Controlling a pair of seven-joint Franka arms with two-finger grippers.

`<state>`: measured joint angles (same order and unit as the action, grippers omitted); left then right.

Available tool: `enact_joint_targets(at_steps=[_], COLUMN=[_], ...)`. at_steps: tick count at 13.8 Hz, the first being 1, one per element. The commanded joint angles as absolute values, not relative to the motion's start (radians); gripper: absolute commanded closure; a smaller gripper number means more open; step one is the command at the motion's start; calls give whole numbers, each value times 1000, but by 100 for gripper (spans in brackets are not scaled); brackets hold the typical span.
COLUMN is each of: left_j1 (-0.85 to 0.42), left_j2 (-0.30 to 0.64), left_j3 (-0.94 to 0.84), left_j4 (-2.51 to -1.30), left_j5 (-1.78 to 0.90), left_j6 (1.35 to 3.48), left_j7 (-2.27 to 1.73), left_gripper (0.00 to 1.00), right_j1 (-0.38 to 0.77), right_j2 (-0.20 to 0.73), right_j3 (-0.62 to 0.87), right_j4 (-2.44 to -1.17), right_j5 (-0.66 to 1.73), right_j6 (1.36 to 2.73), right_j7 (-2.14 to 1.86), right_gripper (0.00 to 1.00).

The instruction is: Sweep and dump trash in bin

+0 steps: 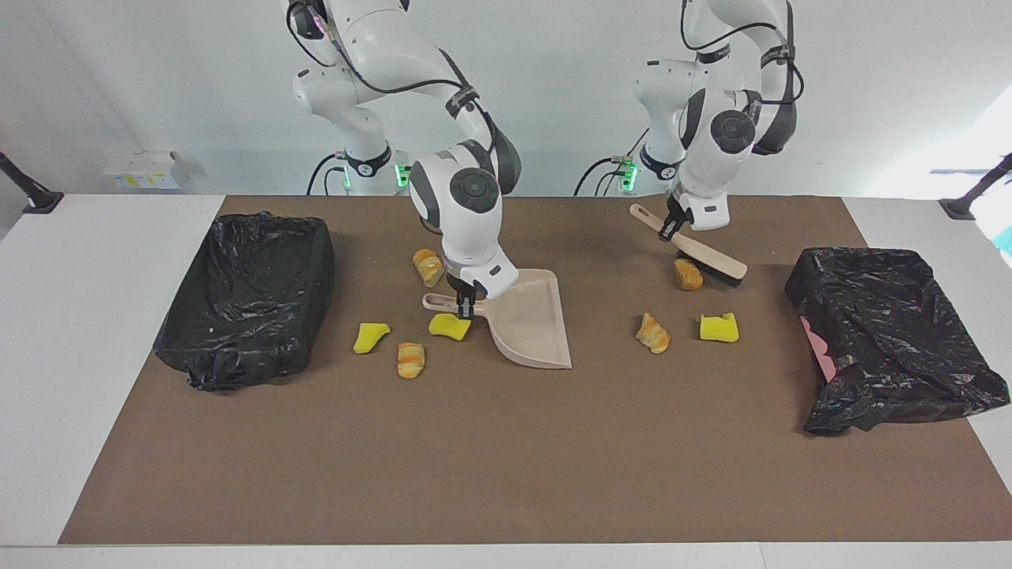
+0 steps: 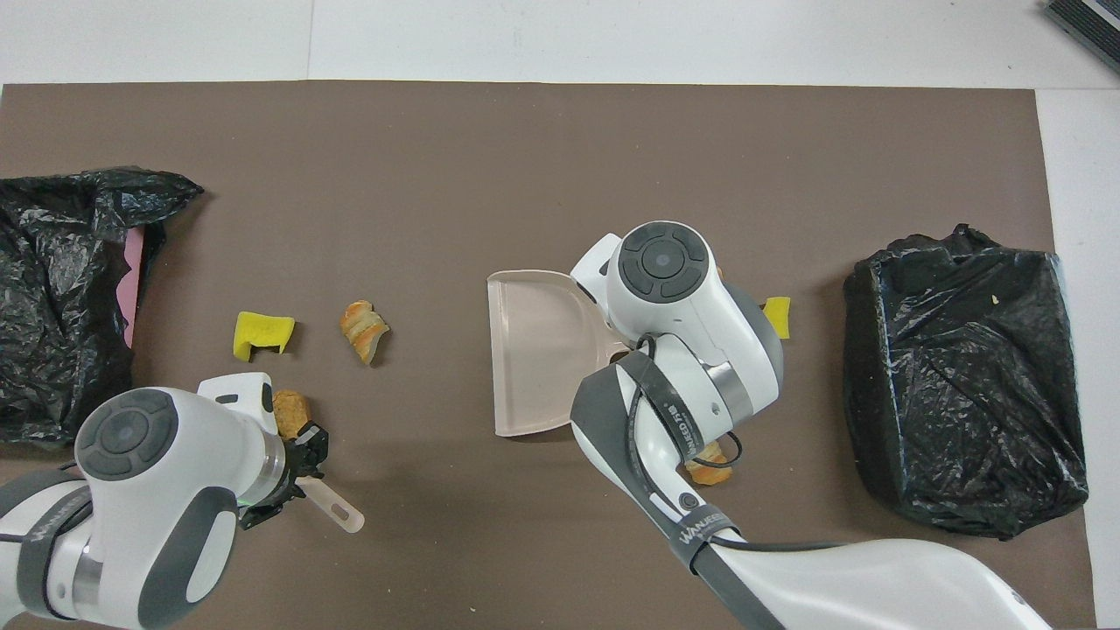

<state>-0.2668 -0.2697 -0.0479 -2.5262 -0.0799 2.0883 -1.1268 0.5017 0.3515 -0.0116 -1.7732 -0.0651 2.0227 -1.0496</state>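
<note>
Brush [image 1: 706,258]: left gripper [image 1: 670,230] squeezes its handle
Dustpan [image 1: 531,322]: right gripper [image 1: 465,307] pinches its handle
Trash [image 1: 688,274]: beside brush

Brown mat [image 1: 506,458]; black-bagged boxes [image 1: 142,170]

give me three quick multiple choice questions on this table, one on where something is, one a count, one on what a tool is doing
1. What lies right beside the black bristles of the beige-handled brush?
A a black bag
B an orange-tan striped bread-like lump
C nothing at all

2. How many bright yellow sponge chunks lie on the brown mat?
A two
B five
C three

3. The right tool is:
A shut on the handle of the beige plastic dustpan
B open above the mat
C shut on the brush

Key: B, the lump sits at the bristles' end; C, three chunks show in the facing view; A, its fingers clamp the handle.
</note>
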Motion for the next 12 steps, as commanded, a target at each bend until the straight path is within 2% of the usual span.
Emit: enact_joint_targets(at_steps=[1, 4, 7, 10, 12], left_j1=[-337, -386, -390, -365, -295], left_j2=[-186, -106, -42, -58, -57], left_j3=[-48, -48, -48, -40, -37], left_j4=[-2493, -2400, -2281, -2214, -2163], left_j5=[-127, -176, -195, -183, -161], left_j6=[2224, 2302, 2257, 2098, 2004], left_j7=[-1118, -998, -872, -763, -683], left_gripper=[100, 100, 100, 100, 100], right_j1=[491, 491, 491, 491, 489], right_j2=[347, 348, 348, 348, 348], right_j3=[-5, -5, -5, -5, -5], right_j4=[-1790, -1790, -1790, -1790, -1790], right_j5=[-74, -74, -74, -74, -74], right_j6=[2043, 2043, 2045, 2052, 2052], right_j7=[-1028, -1026, -1026, -1028, -1026], right_gripper=[100, 100, 100, 100, 100])
